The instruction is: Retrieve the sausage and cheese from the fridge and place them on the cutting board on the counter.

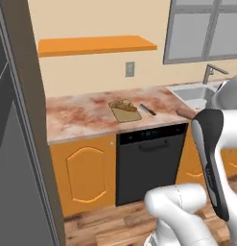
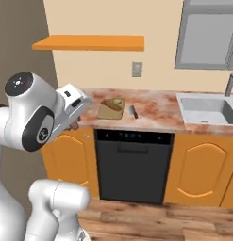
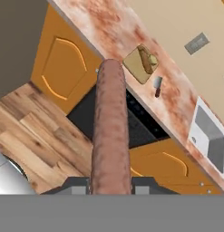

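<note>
A cream wall (image 1: 91, 69) is carrying an orange shelf (image 1: 96, 45) and a grey outlet (image 1: 130, 68). A window (image 2: 207, 33) is sitting above the sink (image 2: 207, 108), a black dishwasher (image 2: 133, 164) is standing between orange cabinets (image 1: 86, 173), and wooden flooring (image 2: 151, 221) is running below.

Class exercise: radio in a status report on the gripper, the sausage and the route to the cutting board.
Gripper shut on sausage. Cutting board on counter, food already on it. Knife beside board; path looks open.

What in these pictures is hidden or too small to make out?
- Gripper: hand view, the sausage covers the finger pads.
- Food on the cutting board: left base view, too small to identify.
- Sink: right base view, cut by the right edge.
</note>
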